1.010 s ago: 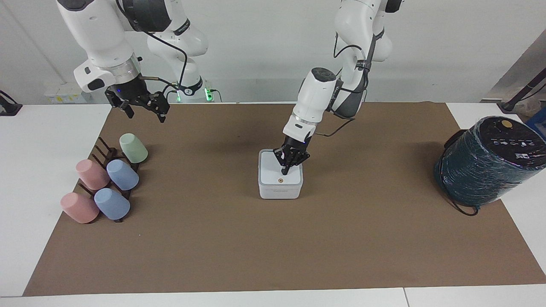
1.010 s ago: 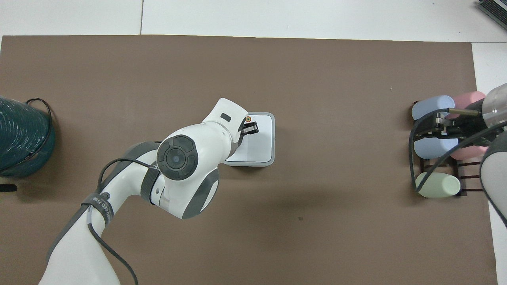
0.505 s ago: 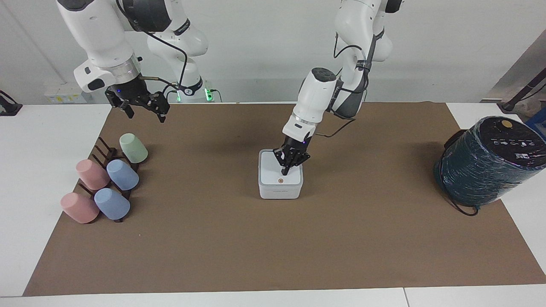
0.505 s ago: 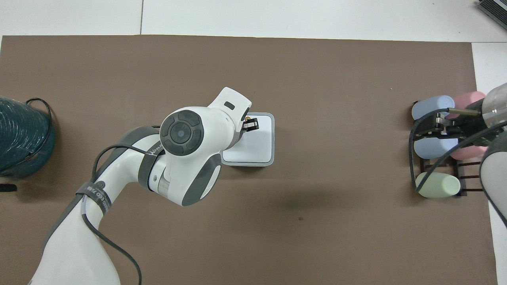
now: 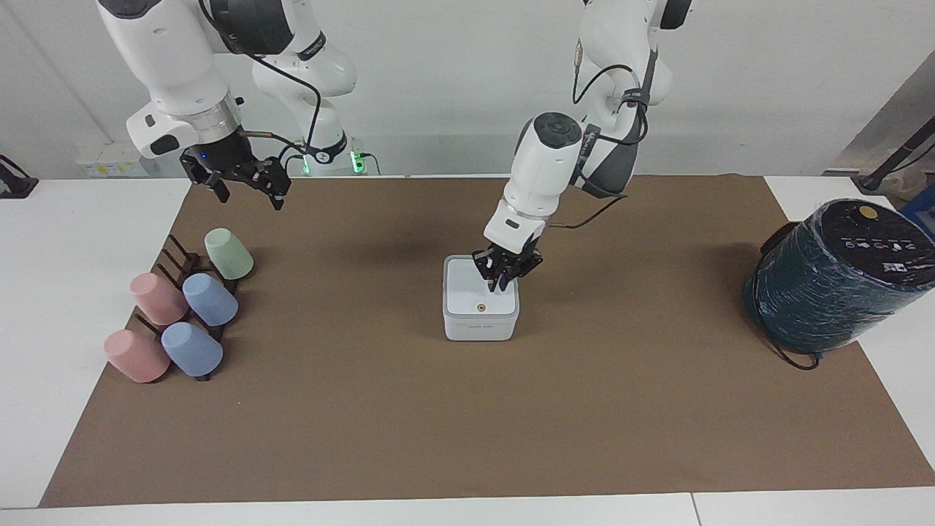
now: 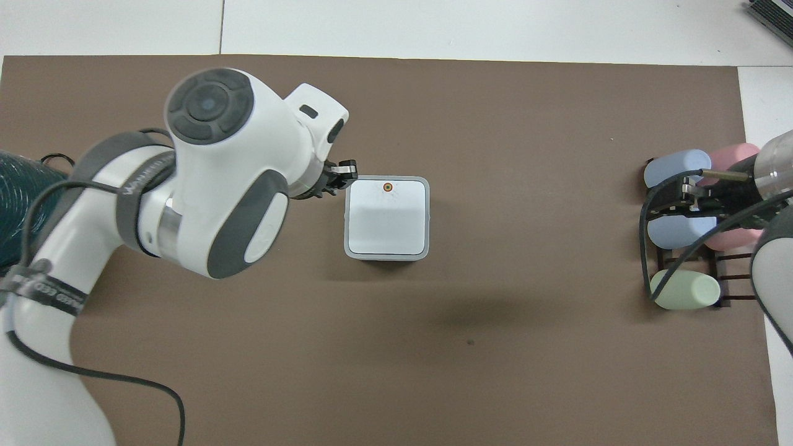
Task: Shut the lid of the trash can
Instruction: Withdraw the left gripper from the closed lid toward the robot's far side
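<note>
Fingers of the left gripper [image 5: 499, 280] look drawn close together, holding nothing, poised over the edge of the lid [image 5: 480, 291] toward the left arm's end; whether they touch it I cannot tell. That smooth white square lid with rounded corners and a small orange dot lies flat on the trash can [image 5: 480, 327], a boxy white plastic tub mid-mat. The right gripper [image 5: 245, 184], fingers spread and empty, waits above the pastel cups [image 5: 210, 299] on their dark rack [image 5: 177, 257].

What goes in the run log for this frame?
lid: flat on trash can | left gripper: over lid edge, empty | right gripper: waiting above cup rack
</note>
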Controlling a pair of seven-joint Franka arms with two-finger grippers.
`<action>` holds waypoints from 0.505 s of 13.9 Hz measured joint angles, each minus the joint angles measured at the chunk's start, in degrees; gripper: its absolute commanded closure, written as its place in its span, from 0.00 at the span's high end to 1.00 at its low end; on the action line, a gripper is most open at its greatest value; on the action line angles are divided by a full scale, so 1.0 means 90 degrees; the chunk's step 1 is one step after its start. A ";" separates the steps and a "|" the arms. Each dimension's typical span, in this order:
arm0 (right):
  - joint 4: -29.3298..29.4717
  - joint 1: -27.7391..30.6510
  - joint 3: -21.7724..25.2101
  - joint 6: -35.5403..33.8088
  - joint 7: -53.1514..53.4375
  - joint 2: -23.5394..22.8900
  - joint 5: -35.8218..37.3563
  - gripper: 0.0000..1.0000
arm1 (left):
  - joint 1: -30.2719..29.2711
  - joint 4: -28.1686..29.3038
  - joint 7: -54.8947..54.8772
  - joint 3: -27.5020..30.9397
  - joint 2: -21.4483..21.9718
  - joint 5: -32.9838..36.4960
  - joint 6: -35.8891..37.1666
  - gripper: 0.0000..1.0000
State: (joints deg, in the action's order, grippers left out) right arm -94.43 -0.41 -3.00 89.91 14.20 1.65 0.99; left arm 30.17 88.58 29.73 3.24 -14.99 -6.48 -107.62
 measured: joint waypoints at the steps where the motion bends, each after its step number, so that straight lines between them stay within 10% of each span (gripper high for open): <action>1: 0.0000 0.0000 0.0000 0.0000 0.0000 0.0000 0.0000 1.00 | -0.0231 -0.0195 -0.0449 0.0059 0.0052 0.0002 0.0445 0.23; 4: 0.0000 0.0000 0.0000 0.0000 0.0000 0.0000 0.0000 1.00 | -0.0891 -0.0405 -0.1385 0.0095 0.0266 0.0001 0.0992 0.24; 7: 0.0000 0.0000 0.0000 0.0000 0.0000 0.0000 0.0000 1.00 | -0.1500 -0.0412 -0.2286 0.0101 0.0696 0.0011 0.1539 0.51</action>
State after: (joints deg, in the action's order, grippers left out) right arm -94.43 -0.41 -3.00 89.91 14.20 1.65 0.99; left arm 16.67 84.87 9.16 4.15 -8.73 -6.38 -93.77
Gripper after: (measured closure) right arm 0.000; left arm 0.722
